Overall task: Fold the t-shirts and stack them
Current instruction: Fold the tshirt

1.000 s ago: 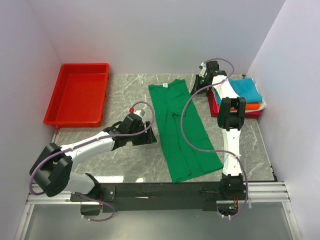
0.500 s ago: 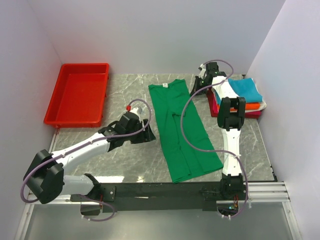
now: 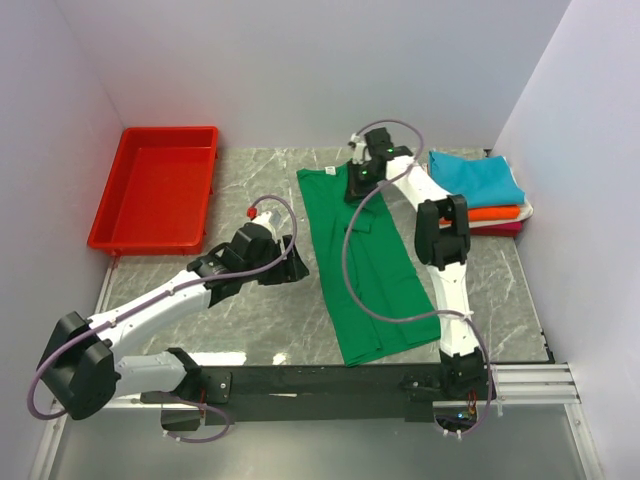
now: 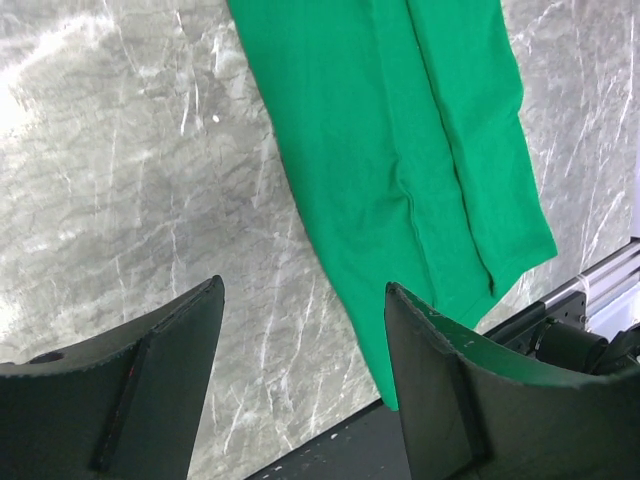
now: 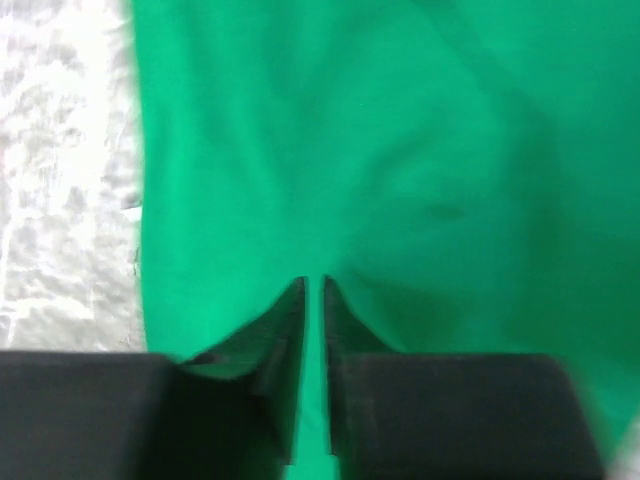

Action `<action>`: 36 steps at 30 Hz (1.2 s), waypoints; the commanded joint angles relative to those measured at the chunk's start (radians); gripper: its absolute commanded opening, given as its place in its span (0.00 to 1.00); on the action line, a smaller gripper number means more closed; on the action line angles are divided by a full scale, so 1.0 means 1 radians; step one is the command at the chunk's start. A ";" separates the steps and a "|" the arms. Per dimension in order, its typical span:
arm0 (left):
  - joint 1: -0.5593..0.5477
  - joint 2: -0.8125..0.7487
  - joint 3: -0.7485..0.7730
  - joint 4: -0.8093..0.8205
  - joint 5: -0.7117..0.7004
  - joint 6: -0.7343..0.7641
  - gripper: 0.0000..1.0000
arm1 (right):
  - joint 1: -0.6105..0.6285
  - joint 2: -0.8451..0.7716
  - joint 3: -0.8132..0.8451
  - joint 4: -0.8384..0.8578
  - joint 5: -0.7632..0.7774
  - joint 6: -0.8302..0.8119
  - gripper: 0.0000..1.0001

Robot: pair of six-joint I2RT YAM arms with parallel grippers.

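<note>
The bright green t-shirt (image 3: 360, 255) lies in a long folded strip down the middle of the table, collar end at the far side. My left gripper (image 3: 290, 268) is open and empty just left of the shirt's left edge. In the left wrist view its fingertips (image 4: 303, 290) hover above the table, with the shirt (image 4: 400, 120) ahead and to the right. My right gripper (image 3: 358, 186) is over the shirt's collar end. In the right wrist view its jaws (image 5: 314, 283) stand almost together above the green cloth (image 5: 400, 130), holding nothing. Folded teal (image 3: 476, 178), orange (image 3: 495, 212), white (image 3: 527, 210) and red (image 3: 500, 229) shirts are stacked at the far right.
A red plastic tray (image 3: 157, 187) stands empty at the far left. White walls close in the table on three sides. A black rail with the arm bases (image 3: 330, 380) runs along the near edge, just below the shirt's hem.
My right arm has swung left from beside the stack to over the green shirt's collar end. The teal shirt now shows fully. My left arm has shifted slightly.
</note>
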 commanded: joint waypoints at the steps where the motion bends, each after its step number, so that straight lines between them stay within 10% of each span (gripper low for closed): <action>1: -0.003 -0.033 0.014 0.016 -0.005 0.042 0.72 | 0.043 -0.091 0.008 -0.004 0.052 -0.052 0.23; 8: -0.004 -0.039 0.045 0.073 0.055 0.300 0.75 | 0.046 -0.255 -0.099 -0.006 0.027 -0.185 0.29; 17: -0.162 -0.112 -0.061 0.349 0.369 0.767 0.89 | -0.026 -0.785 -0.663 -0.100 -0.345 -0.907 0.35; 21: -0.341 -0.022 -0.034 0.273 0.282 0.901 0.84 | -0.030 -1.075 -1.025 -0.153 -0.354 -1.402 0.76; 27: -0.575 0.136 -0.001 0.262 0.117 0.872 0.71 | -0.074 -1.215 -1.271 -0.408 -0.225 -1.774 0.71; 36: -0.713 0.358 0.080 0.365 -0.025 0.845 0.66 | -0.093 -1.453 -1.552 -0.363 -0.018 -1.965 0.71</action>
